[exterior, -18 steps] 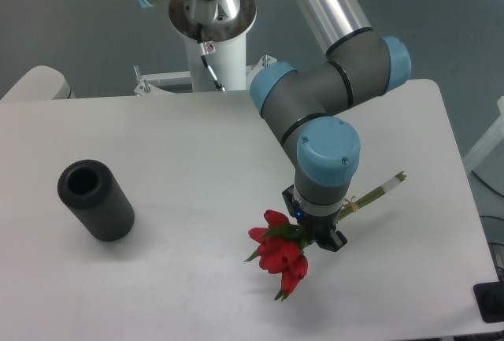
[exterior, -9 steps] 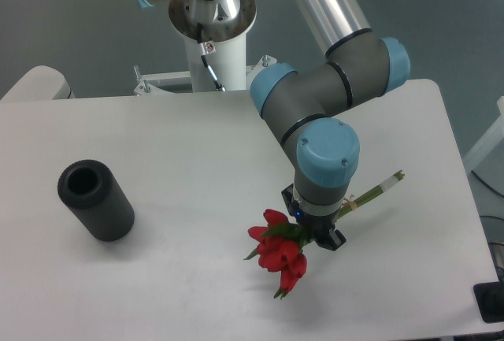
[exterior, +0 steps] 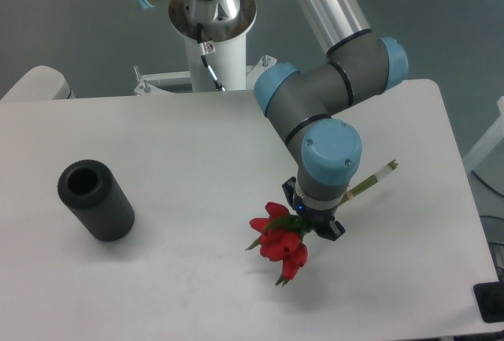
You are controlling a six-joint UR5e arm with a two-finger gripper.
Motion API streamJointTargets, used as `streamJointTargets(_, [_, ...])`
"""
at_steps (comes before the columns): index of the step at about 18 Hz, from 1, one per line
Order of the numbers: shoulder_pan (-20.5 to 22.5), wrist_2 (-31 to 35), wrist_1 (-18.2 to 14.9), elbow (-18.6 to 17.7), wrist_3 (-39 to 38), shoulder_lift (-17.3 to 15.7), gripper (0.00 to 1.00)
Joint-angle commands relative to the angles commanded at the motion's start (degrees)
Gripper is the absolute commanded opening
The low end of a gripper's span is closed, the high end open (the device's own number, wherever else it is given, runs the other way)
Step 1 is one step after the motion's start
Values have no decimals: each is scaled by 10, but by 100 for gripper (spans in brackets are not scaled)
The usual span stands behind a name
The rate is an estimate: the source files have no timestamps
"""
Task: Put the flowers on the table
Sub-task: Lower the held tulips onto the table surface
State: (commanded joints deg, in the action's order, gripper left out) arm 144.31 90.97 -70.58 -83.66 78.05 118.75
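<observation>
The flowers (exterior: 279,244), red tulips with green leaves, stick out to the lower left from under the arm's wrist. Their pale stems (exterior: 373,179) stick out to the upper right. My gripper (exterior: 315,221) points straight down at the middle of the bunch and looks shut on it, though the blue-capped wrist hides the fingers. The bunch lies nearly level, well above the white table (exterior: 197,160), right of centre. It does not touch the surface.
A black hollow cylinder (exterior: 96,199) stands on the left side of the table. The arm's white base post (exterior: 213,50) stands behind the far edge. The table's right edge (exterior: 465,199) is near the stem tips.
The gripper and the flowers have shifted together slightly up in the image, and the stem tips have moved a little left. The black cylinder has not moved.
</observation>
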Motion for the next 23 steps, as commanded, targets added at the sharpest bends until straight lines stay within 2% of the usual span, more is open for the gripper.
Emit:
streamJointTargets(2, [9,-3,6,-22,1,-7,12])
streamJointTargets(8, [26,-4,52,-77,11,-27,12])
streamJointTargets(12, [25,-4,65,-120,23,-39,17])
streamJointTargets(14, [26,-5,68,-131,27,-47,28])
streamJointTargets(17, [30,-6,68,-139,57,-50,59])
streamJointTargets(18, [33,-7,68,-140,62,-50,77])
streamJointTargets(19, [34,-7,68,-142,62,-50,100])
streamJointTargets(23, [35,-7,69,-142,62,-55,100])
